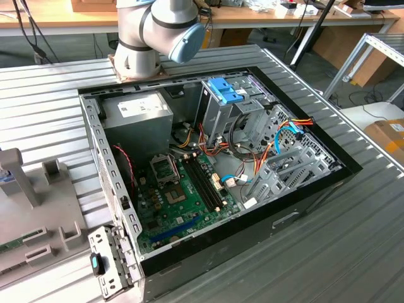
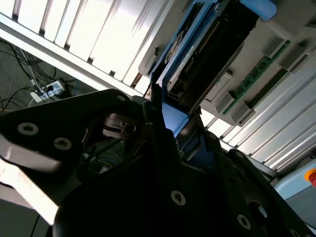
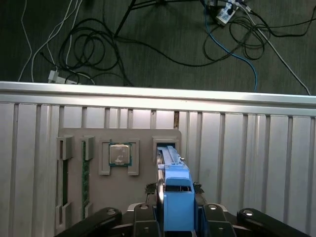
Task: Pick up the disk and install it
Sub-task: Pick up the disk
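Observation:
The disk (image 3: 175, 197), grey metal with a bright blue carrier, is held in my gripper, lifted out of its slot above the grey holder plate (image 3: 143, 136). In both wrist views my gripper (image 3: 174, 190) sits around its near end. One black finger presses against each side of the blue carrier, so the gripper is shut on it. In the second wrist view the disk (image 2: 197, 54) runs away from the gripper (image 2: 175, 121), with its far end clear of the holder. In the exterior view, the open computer case (image 1: 303, 211) lies in the middle of the table.
The holder plate carries a processor chip (image 3: 119, 154) and memory sticks (image 3: 85, 173). Inside the case are a grey power-supply box (image 1: 137, 113), a metal drive cage with a blue latch (image 1: 225, 90), loose cables (image 1: 252, 158) and the green motherboard (image 1: 180, 208). The arm's base (image 1: 145, 44) stands behind the case.

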Action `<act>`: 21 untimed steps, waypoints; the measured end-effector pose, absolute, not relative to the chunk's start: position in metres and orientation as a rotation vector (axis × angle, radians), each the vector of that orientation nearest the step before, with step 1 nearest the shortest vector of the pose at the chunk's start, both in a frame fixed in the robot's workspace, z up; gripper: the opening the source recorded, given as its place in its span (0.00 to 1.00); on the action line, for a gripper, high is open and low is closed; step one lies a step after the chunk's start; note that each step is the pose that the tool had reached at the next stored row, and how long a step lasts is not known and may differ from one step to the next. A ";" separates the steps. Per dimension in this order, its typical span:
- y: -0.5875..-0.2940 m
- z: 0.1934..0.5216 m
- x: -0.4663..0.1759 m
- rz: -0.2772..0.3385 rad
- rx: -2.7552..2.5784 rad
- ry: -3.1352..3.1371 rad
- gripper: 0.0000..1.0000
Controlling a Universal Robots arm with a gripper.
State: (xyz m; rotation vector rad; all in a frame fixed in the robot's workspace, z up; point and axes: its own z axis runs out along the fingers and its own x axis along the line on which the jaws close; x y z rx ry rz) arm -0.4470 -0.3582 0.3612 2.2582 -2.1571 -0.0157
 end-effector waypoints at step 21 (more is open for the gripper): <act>-0.358 0.456 -0.447 -0.016 2.258 -2.157 0.37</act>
